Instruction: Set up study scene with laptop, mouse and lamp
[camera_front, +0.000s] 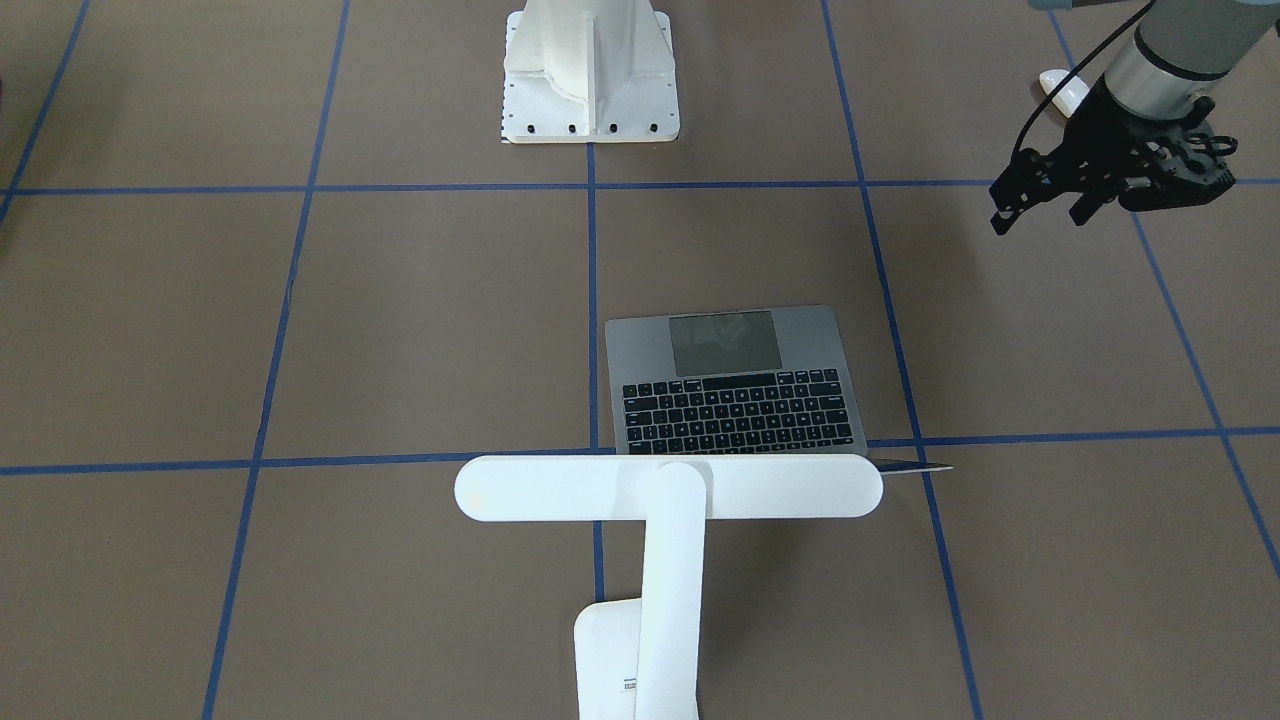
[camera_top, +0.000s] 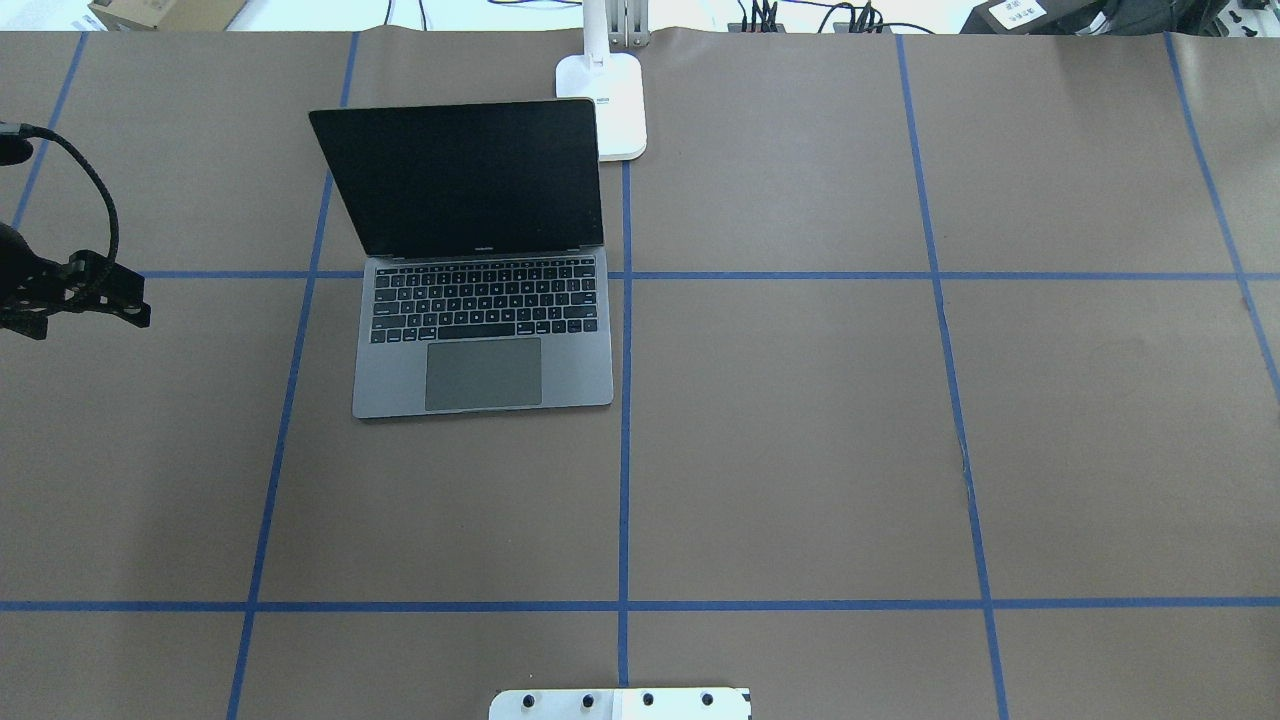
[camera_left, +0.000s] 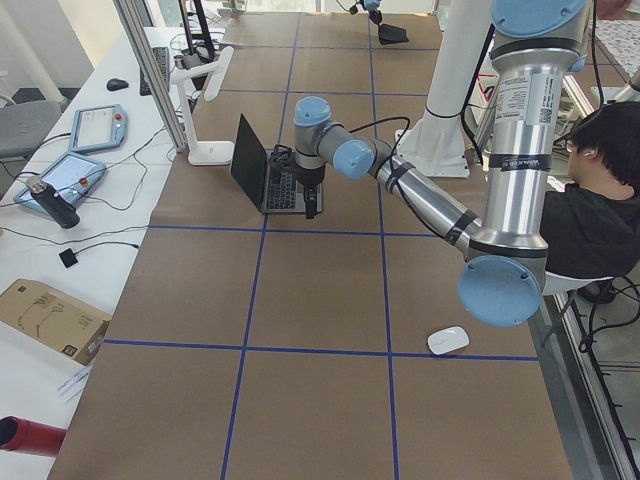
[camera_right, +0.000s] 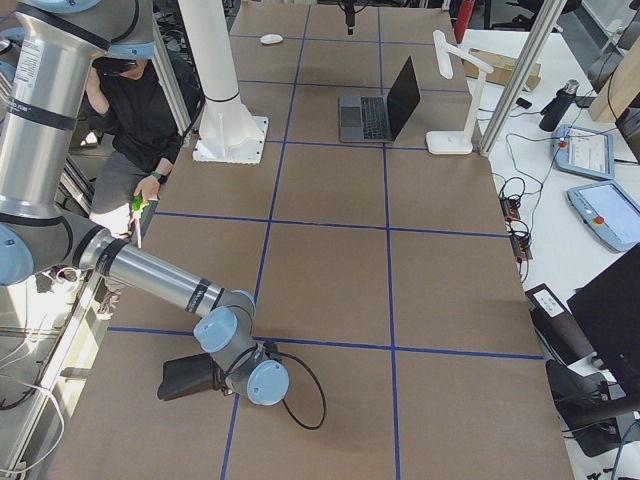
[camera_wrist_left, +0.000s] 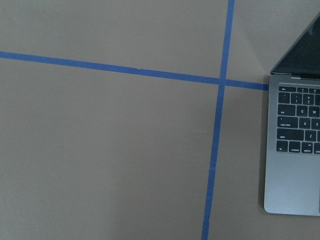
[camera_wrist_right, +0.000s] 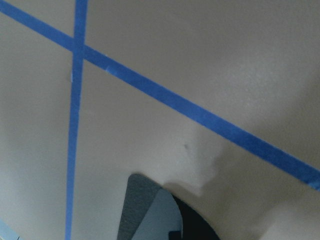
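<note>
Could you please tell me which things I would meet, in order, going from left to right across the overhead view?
left gripper → laptop → lamp, of which only the foot and the lower stem show at the far edge.

We only see part of the mouse (camera_front: 1063, 90) behind the left arm (camera_front: 1180, 45), upper right. Bottom edge chops off the lamp (camera_front: 668, 487) base.

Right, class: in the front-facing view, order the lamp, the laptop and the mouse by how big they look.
1. lamp: looks largest, but it is nearest the camera, so that lead is unsure.
2. laptop.
3. mouse: clearly smallest, partly hidden behind the left arm.
</note>
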